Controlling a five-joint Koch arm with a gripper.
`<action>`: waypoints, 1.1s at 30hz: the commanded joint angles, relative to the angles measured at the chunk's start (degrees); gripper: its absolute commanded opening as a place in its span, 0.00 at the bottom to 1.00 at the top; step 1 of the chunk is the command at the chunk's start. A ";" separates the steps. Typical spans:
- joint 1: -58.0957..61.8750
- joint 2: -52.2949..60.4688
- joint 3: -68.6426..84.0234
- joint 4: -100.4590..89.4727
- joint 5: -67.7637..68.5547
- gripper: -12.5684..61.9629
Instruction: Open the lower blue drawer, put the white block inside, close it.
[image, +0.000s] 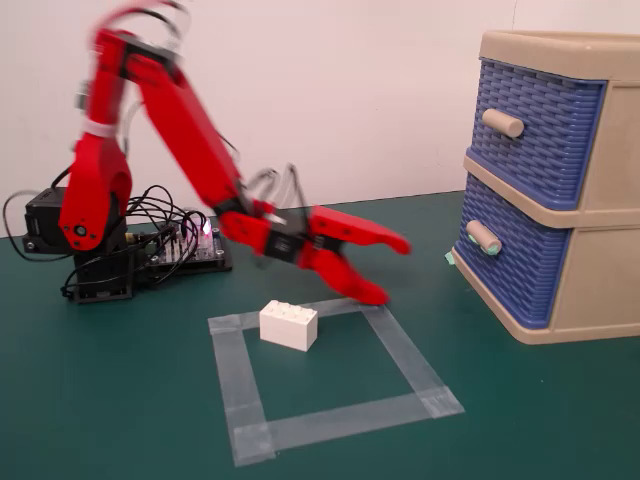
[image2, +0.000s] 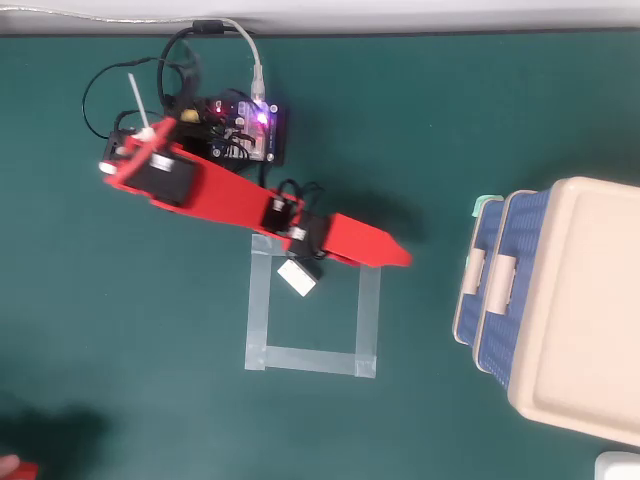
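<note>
One green table surface (image: 120, 400), no writing legible anywhere on it or on the items below. One beige cabinet (image: 600, 290) at the right in the fixed view, holding two blue woven-pattern drawers, both pushed in: one upper drawer (image: 535, 130) with a plain beige handle, and one lower blue drawer (image: 515, 265) whose handle (image: 483, 237) carries pale mint-green ends. No brand mark can be read on the cabinet. One red arm (image: 180, 125), slightly blurred, reaching from its base at the left toward the cabinet, with one black base (image: 95, 275) and one circuit board (image2: 250, 128) showing a small purple light, ringed by black cables; one white cable (image2: 245, 40) runs off toward the wall. One gripper (image: 385, 268), its two red jaws spread apart with nothing between them, hanging above the far edge of the tape square and well short of the drawers. One square outline of clear tape (image: 335, 375), made of four strips. One white block (image: 289, 325), studded on top, resting on the table inside the square near its far left corner in the fixed view, just below and beside the gripper, not touching it.
</note>
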 joint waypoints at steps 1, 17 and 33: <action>-0.53 -1.67 -4.48 -6.33 1.93 0.61; -2.37 -13.01 -34.98 5.19 0.70 0.51; -7.21 -8.61 -41.57 27.77 1.85 0.06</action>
